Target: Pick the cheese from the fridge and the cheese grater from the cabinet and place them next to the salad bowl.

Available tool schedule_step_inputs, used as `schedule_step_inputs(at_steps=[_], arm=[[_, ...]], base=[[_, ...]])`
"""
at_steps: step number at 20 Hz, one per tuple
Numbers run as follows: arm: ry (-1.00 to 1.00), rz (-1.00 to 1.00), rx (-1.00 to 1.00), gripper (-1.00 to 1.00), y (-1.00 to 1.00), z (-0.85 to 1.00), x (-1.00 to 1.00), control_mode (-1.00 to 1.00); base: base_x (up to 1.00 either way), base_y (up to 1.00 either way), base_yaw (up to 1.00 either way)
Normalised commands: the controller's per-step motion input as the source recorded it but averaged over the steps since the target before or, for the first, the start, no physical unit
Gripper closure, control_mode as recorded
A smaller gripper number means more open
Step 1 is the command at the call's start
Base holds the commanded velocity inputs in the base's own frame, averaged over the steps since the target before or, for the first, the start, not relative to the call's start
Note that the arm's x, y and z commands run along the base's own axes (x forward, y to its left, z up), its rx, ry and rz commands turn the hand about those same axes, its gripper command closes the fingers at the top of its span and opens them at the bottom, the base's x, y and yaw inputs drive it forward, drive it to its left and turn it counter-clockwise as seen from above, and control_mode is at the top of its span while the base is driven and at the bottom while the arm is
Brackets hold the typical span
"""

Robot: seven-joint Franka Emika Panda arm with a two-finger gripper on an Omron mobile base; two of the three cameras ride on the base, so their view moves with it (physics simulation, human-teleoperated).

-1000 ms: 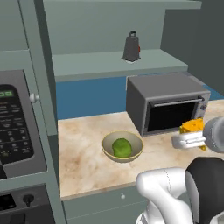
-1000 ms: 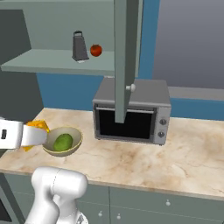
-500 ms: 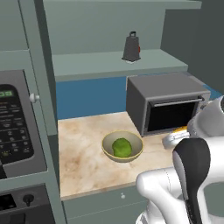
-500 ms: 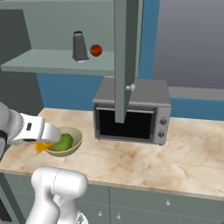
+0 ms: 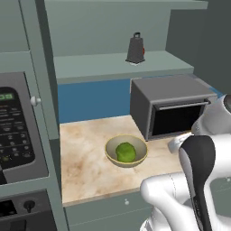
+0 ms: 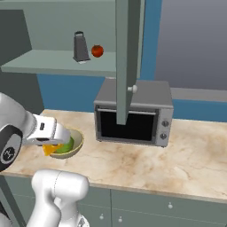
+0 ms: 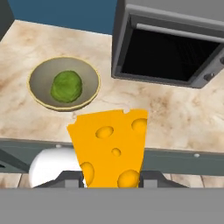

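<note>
My gripper point(image 7: 111, 179) is shut on the cheese point(image 7: 111, 146), a yellow-orange wedge with holes that hangs over the counter's front edge. From the right base view the cheese point(image 6: 49, 150) sits under my hand, just in front of the salad bowl point(image 6: 78, 141). The beige bowl point(image 5: 110, 155) holds green lettuce and stands on the counter left of the microwave. The dark cheese grater point(image 5: 134, 48) stands upright on the open cabinet's shelf point(image 5: 99, 65), also seen as the grater point(image 6: 80, 46) beside a red fruit point(image 6: 97, 50). The fridge is out of view.
A grey microwave point(image 6: 133, 113) stands behind and to the right of the bowl point(image 7: 94, 78). The open cabinet door point(image 6: 127, 57) hangs edge-on above it. An oven panel point(image 5: 16, 131) fills the left. Bare marble counter point(image 6: 186, 155) stretches to the right.
The arm has swung with the cheese toward the bowl. In the left base view the cheese has passed behind my own arm. Bowl and grater have not moved.
</note>
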Motion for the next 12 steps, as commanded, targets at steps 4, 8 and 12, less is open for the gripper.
schedule_step_inputs(at_steps=[4,8,12], arm=[[0.0,0.06,0.0,1.0,-0.35,-0.29,0.15,-1.0],[0.0,0.05,0.0,1.0,-0.21,-0.38,0.14,-1.0],[0.0,0.01,0.0,1.0,-0.04,-0.42,0.23,-1.0]], base=[[0.0,0.0,0.0],[0.0,0.0,0.0],[0.0,0.0,0.0]])
